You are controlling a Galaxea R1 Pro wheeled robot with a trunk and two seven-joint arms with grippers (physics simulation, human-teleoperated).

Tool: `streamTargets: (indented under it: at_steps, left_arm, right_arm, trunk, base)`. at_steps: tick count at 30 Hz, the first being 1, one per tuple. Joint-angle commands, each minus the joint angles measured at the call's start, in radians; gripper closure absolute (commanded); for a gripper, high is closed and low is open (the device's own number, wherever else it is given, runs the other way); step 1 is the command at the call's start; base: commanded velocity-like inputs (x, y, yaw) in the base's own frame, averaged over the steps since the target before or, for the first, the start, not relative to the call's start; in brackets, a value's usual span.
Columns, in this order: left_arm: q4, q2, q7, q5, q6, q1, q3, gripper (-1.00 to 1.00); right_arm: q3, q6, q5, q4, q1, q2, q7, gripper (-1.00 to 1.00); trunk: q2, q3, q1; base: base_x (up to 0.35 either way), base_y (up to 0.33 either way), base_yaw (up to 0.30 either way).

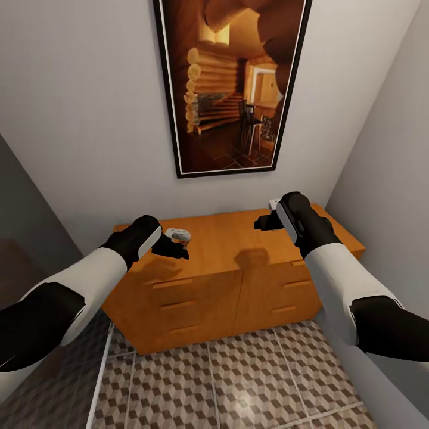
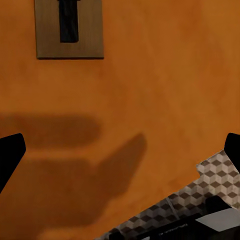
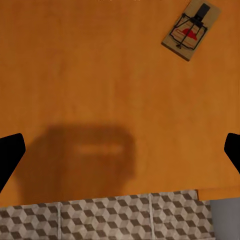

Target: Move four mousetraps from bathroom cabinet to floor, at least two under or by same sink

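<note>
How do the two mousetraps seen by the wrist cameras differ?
The left wrist's mousetrap lies square to the picture and is cut off at its edge; the right wrist's mousetrap lies slanted and shows whole, with red on its board. Both rest flat on the orange cabinet top, untouched.

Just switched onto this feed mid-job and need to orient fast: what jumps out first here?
The orange-brown cabinet against the wall, with both arms held over its top: left gripper and right gripper, each open. A mousetrap lies flat on the cabinet top in the right wrist view, another in the left wrist view. Above hangs a large framed picture of a log interior, and cube-patterned floor tiles run in front.
</note>
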Motion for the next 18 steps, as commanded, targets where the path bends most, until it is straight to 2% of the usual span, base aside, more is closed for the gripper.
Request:
streamTargets:
  at_steps: [1, 6, 13, 18]
  left_arm:
    - [0.0, 0.001, -0.005, -0.001, 0.002, -0.001, -0.006, -1.0]
    - [0.0, 0.0, -0.006, -0.011, 0.002, -0.001, -0.006, -1.0]
    - [-0.002, -0.002, -0.008, -0.022, 0.002, -0.001, -0.006, -1.0]
    - [-0.002, -0.002, -0.009, -0.023, 0.003, -0.001, -0.006, -1.0]
  right_arm:
    - [0.002, 0.004, 0.0, -0.001, -0.001, 0.0, 0.001, -1.0]
    - [0.002, 0.004, 0.0, -0.001, -0.001, 0.0, 0.001, -1.0]
    - [0.002, 0.004, 0.0, -0.001, -0.001, 0.0, 0.001, -1.0]
    - [0.002, 0.004, 0.0, -0.002, -0.001, 0.0, 0.001, -1.0]
  trunk:
    - [-0.002, -0.002, 0.0]
    - [-0.002, -0.002, 0.0]
    - [-0.002, -0.002, 0.0]
    - [-0.002, -0.002, 0.0]
  base:
    - [0.027, 0.0, 0.002]
    - [0.129, 0.009, 0.001]
    - [0.253, 0.032, 0.0]
    - [0.1, 0.009, 0.0]
